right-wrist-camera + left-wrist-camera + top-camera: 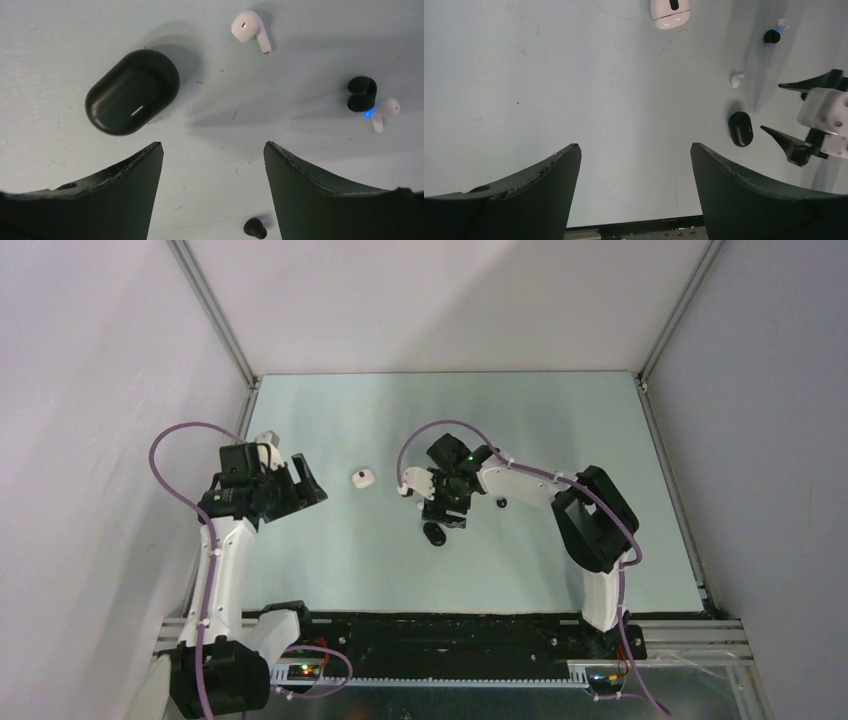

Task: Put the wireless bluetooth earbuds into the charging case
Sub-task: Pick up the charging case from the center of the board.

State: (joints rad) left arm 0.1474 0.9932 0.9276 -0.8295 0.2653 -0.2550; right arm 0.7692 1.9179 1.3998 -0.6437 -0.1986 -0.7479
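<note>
**Both Grippers Open, Both White Earbuds Loose on the Table**

White charging case (362,478) flat on the pale table (560,420), dark mark facing up, lid seam closed as far as visible. Placed between the two arms, nearer the left one, touching neither.

Left gripper (634,146) high over bare table, fingers spread wide and gripping nothing. Charging case well ahead of it, at the far edge of the left wrist view.

Right gripper (213,145) pointed down at the table, fingers likewise apart and clamped on nothing. Just ahead of the finger at the left of the right wrist view, a black oval case (131,91) with a short pale dash on its top.

Beyond the gap between the fingers, first white earbud (250,27), alone on the surface, near the black oval case but not touching it. Farther right, second white earbud (385,111) pressed against a black earbud (361,93), with a blue light glowing where the two meet. Close by the other finger's inner edge, a small black piece (255,227), too blurred to name.

Both white earbuds on the right arm's side of the table, well apart from the charging case. Neither held, neither inside it.
</note>
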